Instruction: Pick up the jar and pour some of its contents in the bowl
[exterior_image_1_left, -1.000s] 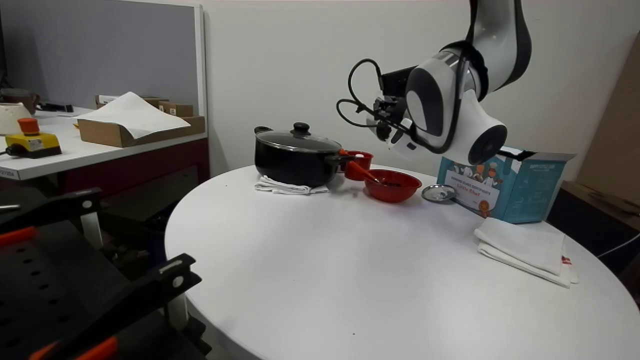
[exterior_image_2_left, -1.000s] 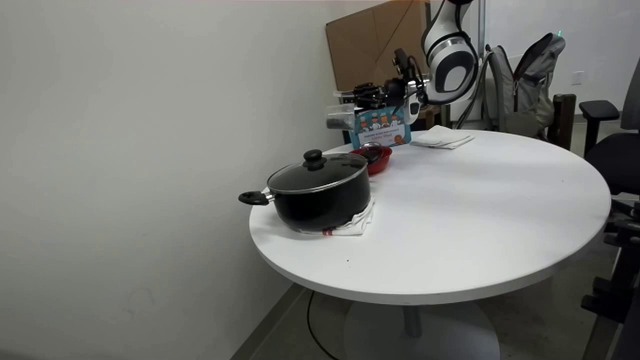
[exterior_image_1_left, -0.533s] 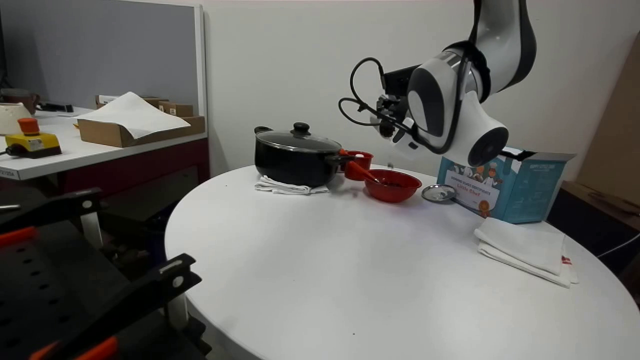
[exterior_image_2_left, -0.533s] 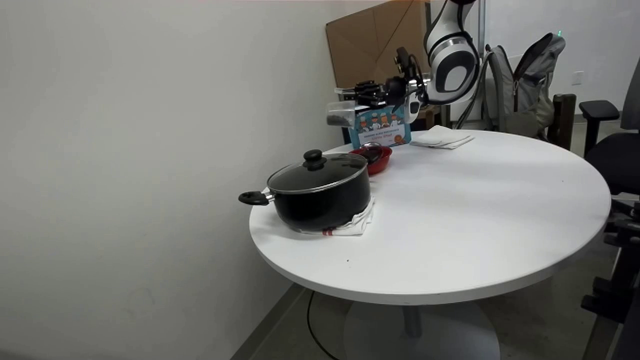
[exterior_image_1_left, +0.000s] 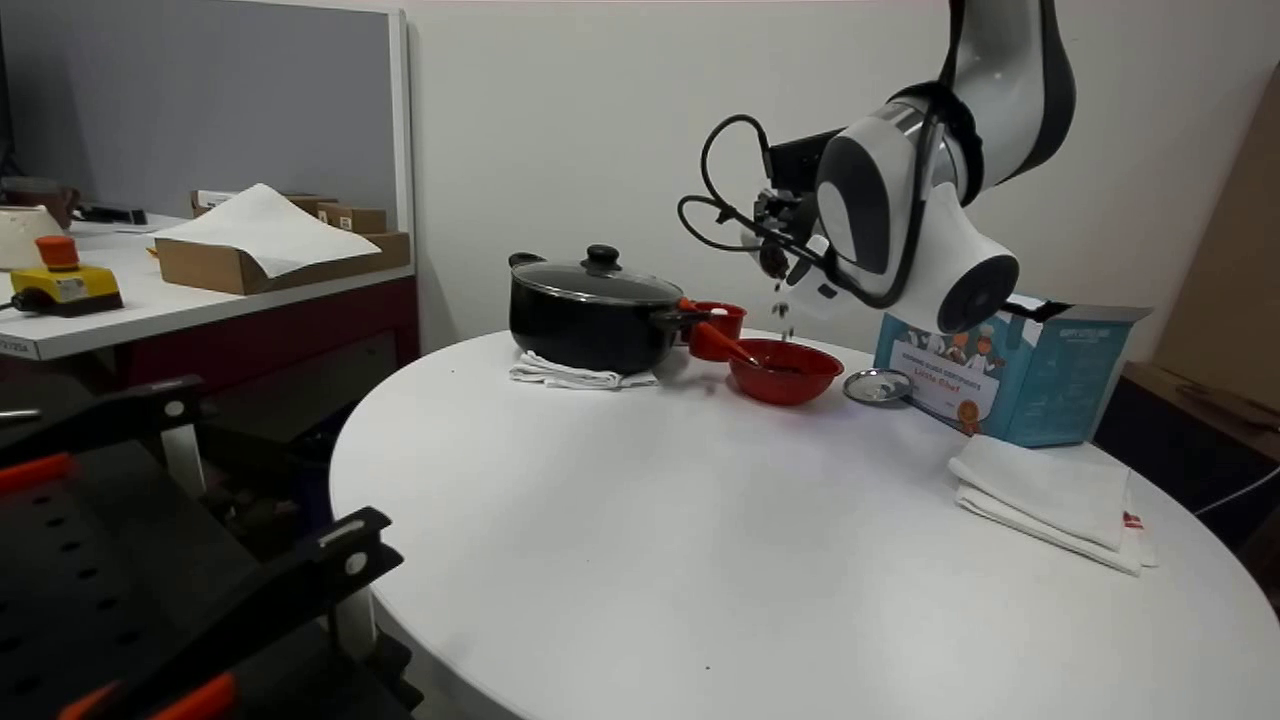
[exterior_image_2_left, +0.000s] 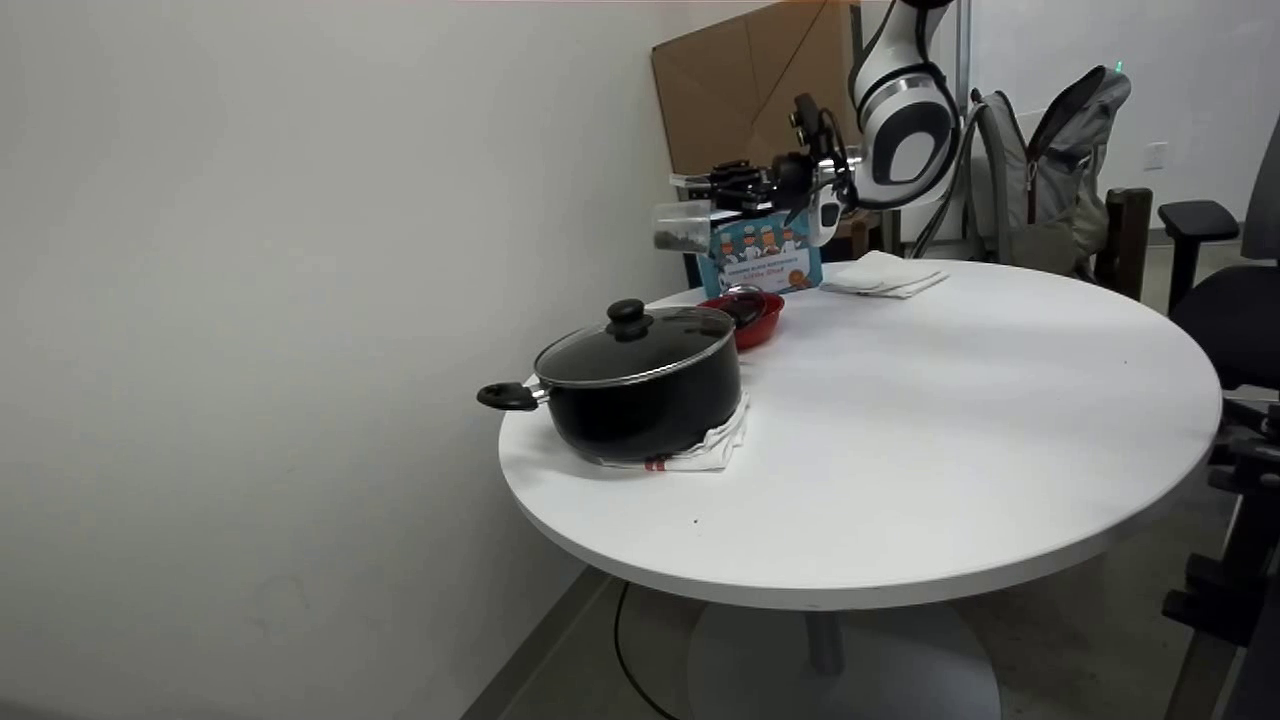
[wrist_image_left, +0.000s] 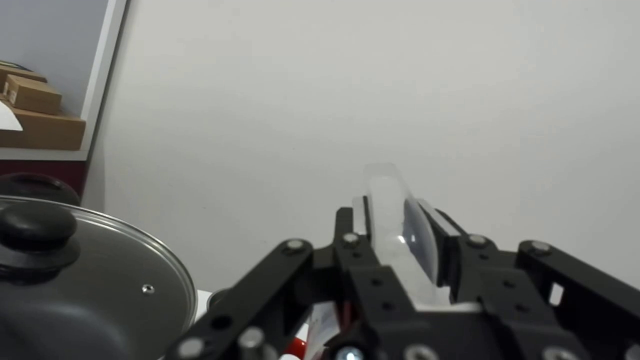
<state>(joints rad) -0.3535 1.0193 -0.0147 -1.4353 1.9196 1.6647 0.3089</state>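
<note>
I was pouring: my gripper (wrist_image_left: 395, 215) grasped the tipped jar (exterior_image_2_left: 683, 228) aloft near the tabletop (exterior_image_1_left: 620, 520) edge by the wall (exterior_image_1_left: 560, 150), bits (exterior_image_1_left: 783, 310) falling toward the bowl (exterior_image_1_left: 790, 387). Next, I judged, came holding steady, then righting it.

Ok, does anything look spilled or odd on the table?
No clear spill: dark bits in midair between the jar and red bowl suggest pouring. One tiny dark speck stands out against the white table; crumb or mark, I can't tell.
</note>
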